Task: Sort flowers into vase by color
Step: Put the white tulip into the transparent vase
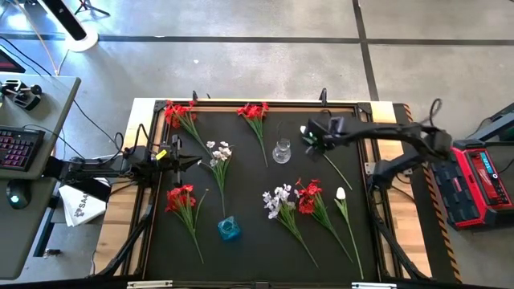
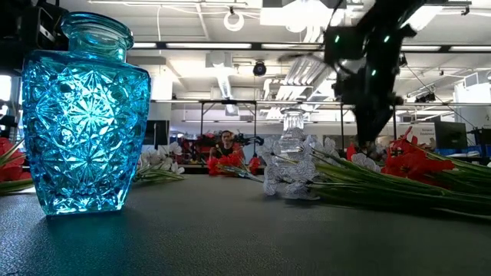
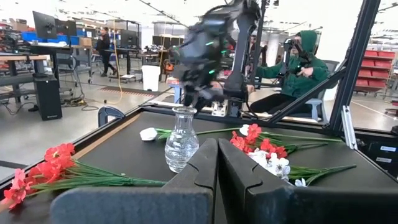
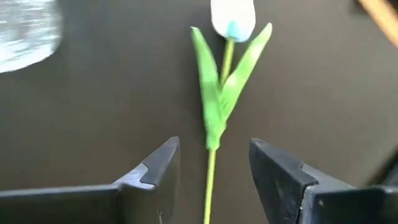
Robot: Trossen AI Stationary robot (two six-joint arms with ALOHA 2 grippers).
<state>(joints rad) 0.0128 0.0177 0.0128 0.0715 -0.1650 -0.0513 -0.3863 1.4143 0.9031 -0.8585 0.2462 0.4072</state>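
The right gripper hangs over a white tulip lying beside the clear vase, fingers apart astride its stem — lined up to pinch. The left gripper, fingers together, waits at the left edge.

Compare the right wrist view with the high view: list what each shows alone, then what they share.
Right wrist only: the right gripper open astride a white tulip, its stem between the fingers.

High only: the blue vase, red flowers, and the left gripper, waiting shut at the table's left.

Both: the clear vase on the black table.
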